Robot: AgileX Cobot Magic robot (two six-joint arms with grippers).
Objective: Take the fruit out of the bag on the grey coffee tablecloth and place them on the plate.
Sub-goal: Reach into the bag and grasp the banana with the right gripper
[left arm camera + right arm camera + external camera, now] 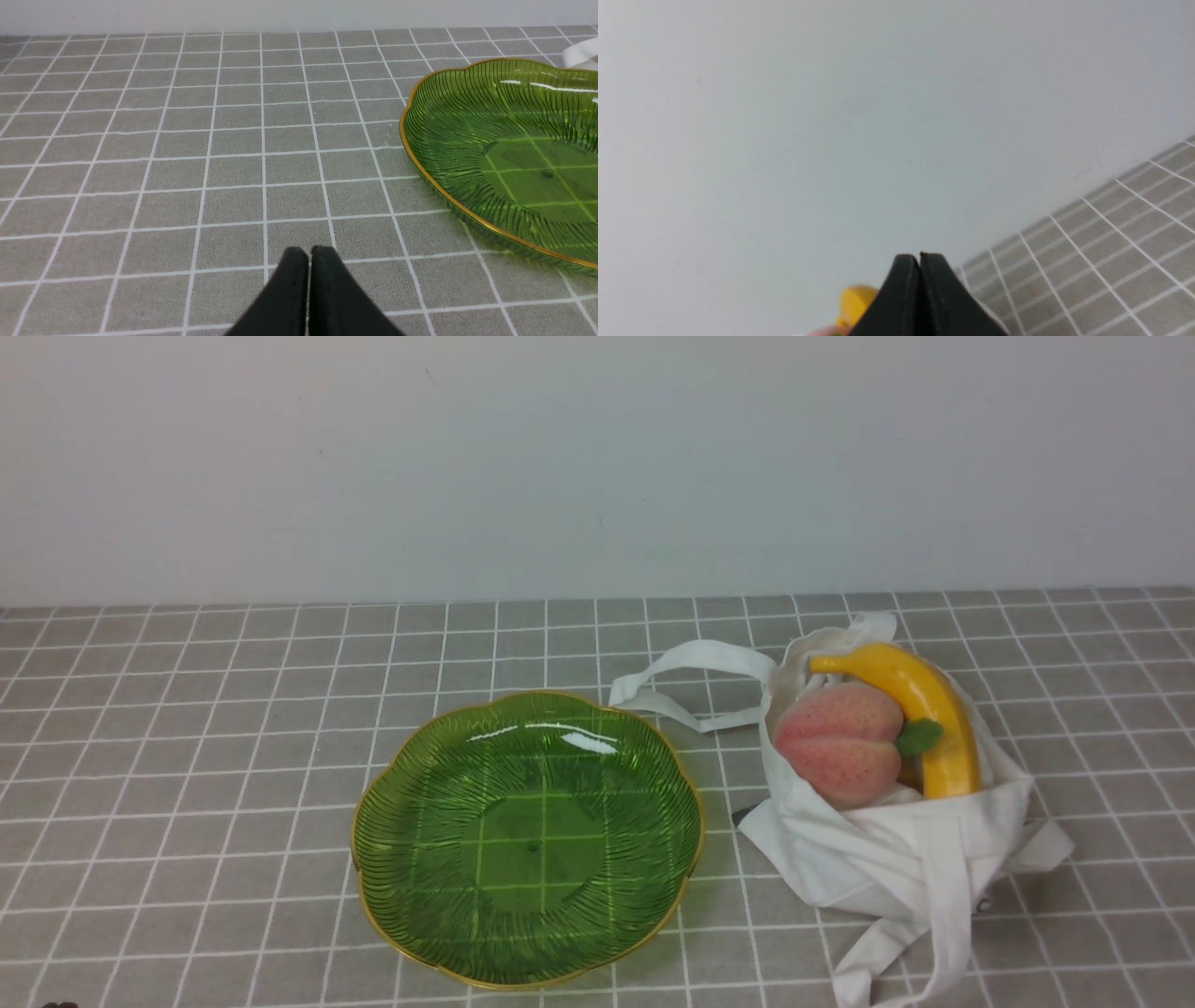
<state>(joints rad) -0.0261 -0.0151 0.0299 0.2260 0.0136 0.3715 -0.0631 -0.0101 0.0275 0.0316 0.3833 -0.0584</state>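
Against a pale wall, over the grey coffee tablecloth [215,784], has both grippers clenched empty, with all visible fruit in the bag.
Shows the left gripper [309,254] with tips together over white-gridded cloth, near the green plate [467,186]; shows the right gripper [920,259] likewise shut, with yellow banana [857,301] blurred beyond. Farther out, shows the plate bare inside its scalloped gold rim, and to its right the white bag [868,849], slumped, mouth open. Inside, has the pink peach [840,742] at the mouth's left, its green leaf [919,737] overlapping the banana curved along the right. Spreads one strap handle [719,656] toward the plate, another [948,896] down the bag's near side.
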